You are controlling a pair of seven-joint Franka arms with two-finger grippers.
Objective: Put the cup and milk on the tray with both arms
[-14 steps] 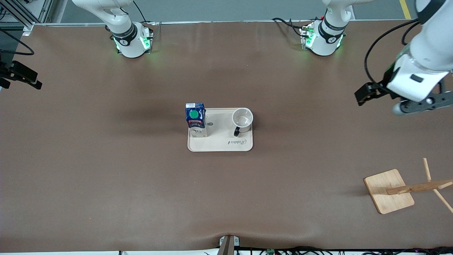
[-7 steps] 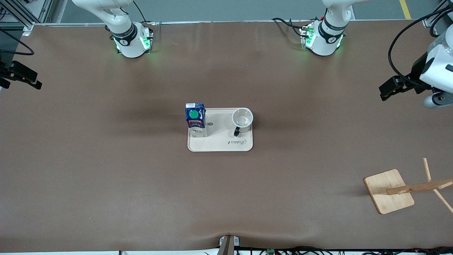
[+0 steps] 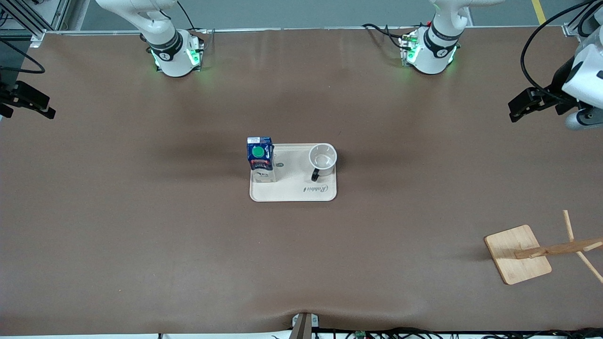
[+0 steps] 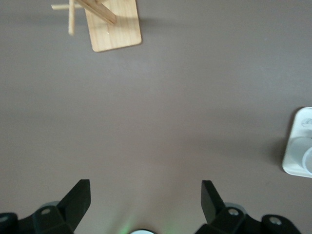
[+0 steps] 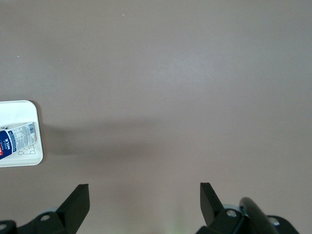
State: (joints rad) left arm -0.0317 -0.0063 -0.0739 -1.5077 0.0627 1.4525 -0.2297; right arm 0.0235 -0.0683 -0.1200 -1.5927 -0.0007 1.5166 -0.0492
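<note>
cup [image 3: 322, 159] and milk [image 3: 260, 159] standing on tray [image 3: 293, 190] mid-bench | left hand [image 4: 145, 197] hanging spread over bench's left-arm end, right hand [image 5: 144, 197] spread, empty | risk: milk sitting at tray's edge, toppling if bumped

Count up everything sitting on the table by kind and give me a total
Milk carton: 1
Cup: 1
Tray: 1
Wooden board with sticks: 1
Total: 4

The carton and the cup both stand on the tray; the board lies toward the left arm's end of the table.
</note>
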